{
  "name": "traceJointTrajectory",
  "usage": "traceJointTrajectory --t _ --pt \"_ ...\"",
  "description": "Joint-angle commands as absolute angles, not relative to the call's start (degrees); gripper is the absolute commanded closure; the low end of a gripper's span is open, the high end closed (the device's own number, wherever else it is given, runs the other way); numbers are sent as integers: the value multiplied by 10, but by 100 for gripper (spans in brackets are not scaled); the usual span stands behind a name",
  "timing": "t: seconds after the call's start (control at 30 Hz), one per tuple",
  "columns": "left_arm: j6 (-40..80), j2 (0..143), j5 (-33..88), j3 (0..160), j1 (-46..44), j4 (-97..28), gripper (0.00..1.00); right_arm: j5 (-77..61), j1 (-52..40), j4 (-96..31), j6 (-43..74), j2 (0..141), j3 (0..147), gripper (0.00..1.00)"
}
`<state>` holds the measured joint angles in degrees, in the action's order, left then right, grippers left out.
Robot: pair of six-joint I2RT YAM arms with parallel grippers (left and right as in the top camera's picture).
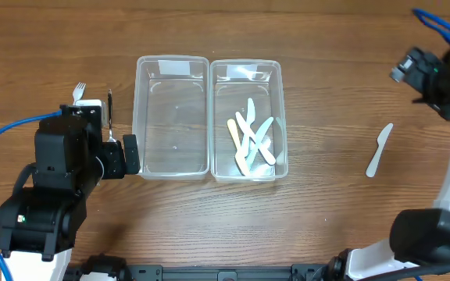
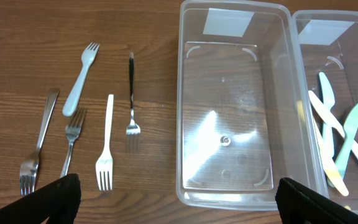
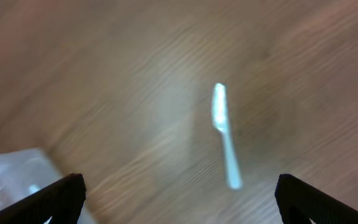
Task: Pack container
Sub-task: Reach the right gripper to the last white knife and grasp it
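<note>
Apparently the knives were nearly sorted: several pale plastic knives lay crossed in the right-hand clear plastic tub, while the matching clear tub on the left, touching it side to side, stood bare. One white plastic knife lay loose on the brown wood-grain worktop, well apart from the tubs, and a mixed row of metal and plastic forks waited just left of the bare tub.

The right hand hung high over the loose knife, fingers spread and pinching nothing; its view was blurred. The left hand hovered by the forks, likewise spread and empty.

Next, I judged, the right hand had to descend and nip the thin knife flat off the wood. Of the room, nothing showed beyond the worktop.
</note>
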<state>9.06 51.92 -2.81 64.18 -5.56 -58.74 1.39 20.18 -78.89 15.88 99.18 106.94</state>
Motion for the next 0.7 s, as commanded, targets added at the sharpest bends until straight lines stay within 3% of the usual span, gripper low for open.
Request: traceJointTrajectory --t 0.0,0.33,0.67 --pt "83 517 -32 654 -53 -587 0 -16 253 -759 132 991 981 0" --pt "83 517 -31 654 -53 -587 0 -14 300 -599 70 999 762 0" --pt "83 517 -32 654 -53 -584 0 -5 299 -574 47 1081 749 0"
